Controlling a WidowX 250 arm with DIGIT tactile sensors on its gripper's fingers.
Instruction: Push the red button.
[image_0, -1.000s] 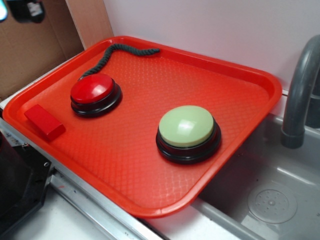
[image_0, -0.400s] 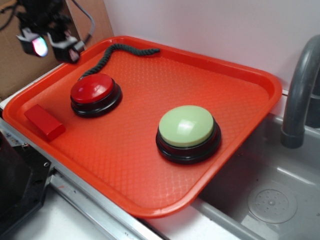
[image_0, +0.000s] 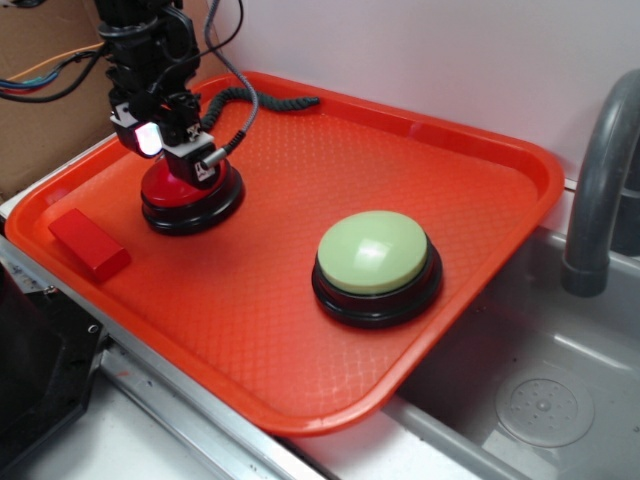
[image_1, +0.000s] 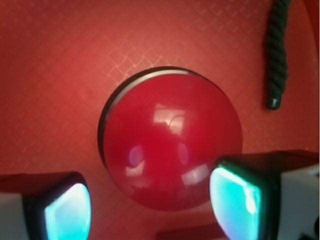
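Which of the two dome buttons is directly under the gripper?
The red button, near the tray's left end. The gripper hangs above it; the green button sits apart, nearer the sink.

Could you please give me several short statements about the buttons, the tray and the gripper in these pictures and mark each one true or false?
1. The gripper hangs over the round glossy red dome button on its black base. True.
2. The gripper's fingers are shut tight. False: the wrist view shows them apart, with the red button between them.
3. The pale green dome button sits off the textured red plastic tray. False: it sits on the tray, on the side towards the grey sink.
4. A dark twisted rope lies on the tray behind the red button. True.
5. The small flat red rectangular block is stacked on the green button. False: it lies on the tray's left rim, apart from both buttons.
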